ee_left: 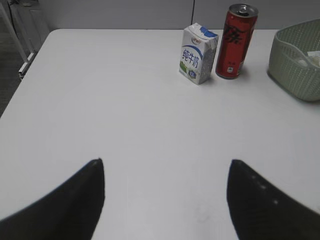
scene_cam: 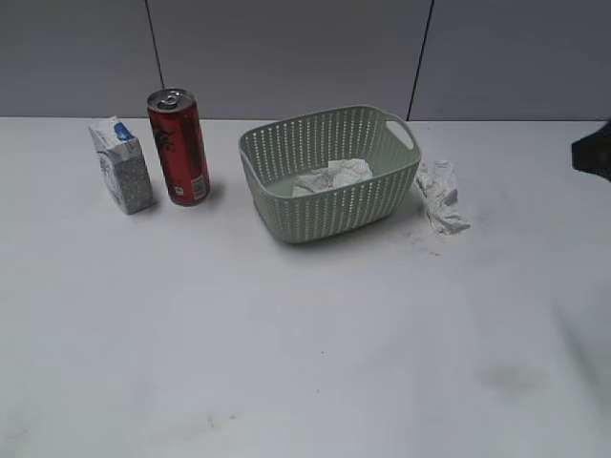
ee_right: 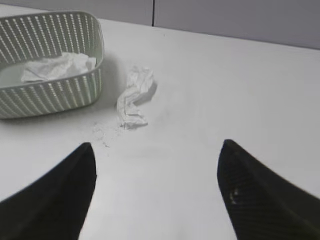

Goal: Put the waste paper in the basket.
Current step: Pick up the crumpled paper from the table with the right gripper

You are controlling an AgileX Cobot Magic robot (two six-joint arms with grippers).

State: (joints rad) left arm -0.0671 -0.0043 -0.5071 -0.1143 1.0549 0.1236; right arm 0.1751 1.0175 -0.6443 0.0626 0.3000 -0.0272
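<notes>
The sage-green basket point(scene_cam: 286, 157) stands mid-table; it also shows in the right wrist view point(ee_right: 60, 92) and at the edge of the left wrist view point(ee_left: 290, 65). Crumpled white waste paper point(scene_cam: 334, 176) lies inside it, also seen in the right wrist view point(ee_right: 57, 67). Another crumpled piece point(scene_cam: 441, 197) lies on the table just right of the basket; the right wrist view point(ee_right: 134, 97) shows it too. My right gripper point(ee_right: 157, 152) is open and empty, short of that piece. My left gripper point(ee_left: 166, 167) is open and empty over bare table.
A red drink can point(scene_cam: 179, 148) and a small white-and-blue carton point(scene_cam: 121, 165) stand left of the basket, also in the left wrist view, can point(ee_left: 235, 42) and carton point(ee_left: 197, 54). A dark part of the right arm point(scene_cam: 594, 151) shows at the right edge.
</notes>
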